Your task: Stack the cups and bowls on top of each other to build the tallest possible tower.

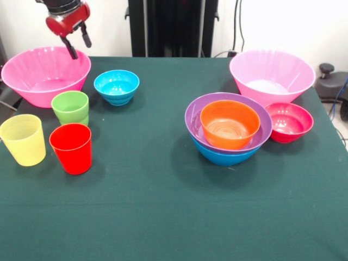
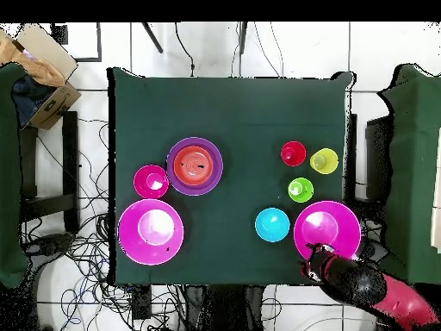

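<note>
My gripper [image 1: 78,44] is open and empty, hovering over the far rim of the left big pink bowl [image 1: 43,76]; it also shows in the overhead view [image 2: 312,255]. The tower [image 1: 228,130] is a blue bowl [image 1: 223,158] holding a purple bowl [image 1: 194,117], with an orange bowl [image 1: 229,124] uppermost. The second big pink bowl [image 1: 272,76] and a crimson bowl [image 1: 289,122] stand beside it. A cyan bowl [image 1: 116,86] stands alone. The green cup [image 1: 70,107], yellow cup [image 1: 23,139] and red cup [image 1: 71,148] stand upright together.
The dark green table [image 1: 163,217] has open cloth along its front. In the overhead view a cardboard box [image 2: 43,60] sits off the table's corner and cables [image 2: 77,250] lie on the floor.
</note>
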Robot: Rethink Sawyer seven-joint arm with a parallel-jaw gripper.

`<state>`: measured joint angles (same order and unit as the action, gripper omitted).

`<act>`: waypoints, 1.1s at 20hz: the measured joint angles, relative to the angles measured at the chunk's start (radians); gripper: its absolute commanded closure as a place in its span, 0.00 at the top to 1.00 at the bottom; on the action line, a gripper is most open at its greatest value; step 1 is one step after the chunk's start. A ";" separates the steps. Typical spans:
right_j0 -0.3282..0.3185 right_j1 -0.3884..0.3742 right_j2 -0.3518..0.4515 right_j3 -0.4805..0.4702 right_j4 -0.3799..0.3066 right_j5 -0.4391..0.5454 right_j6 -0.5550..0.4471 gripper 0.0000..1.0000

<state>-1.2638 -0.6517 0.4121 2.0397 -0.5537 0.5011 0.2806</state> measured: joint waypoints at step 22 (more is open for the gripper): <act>-0.003 0.140 0.002 -0.044 -0.049 -0.058 0.000 1.00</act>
<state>-1.2665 -0.5115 0.4141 1.9952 -0.6026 0.4435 0.2806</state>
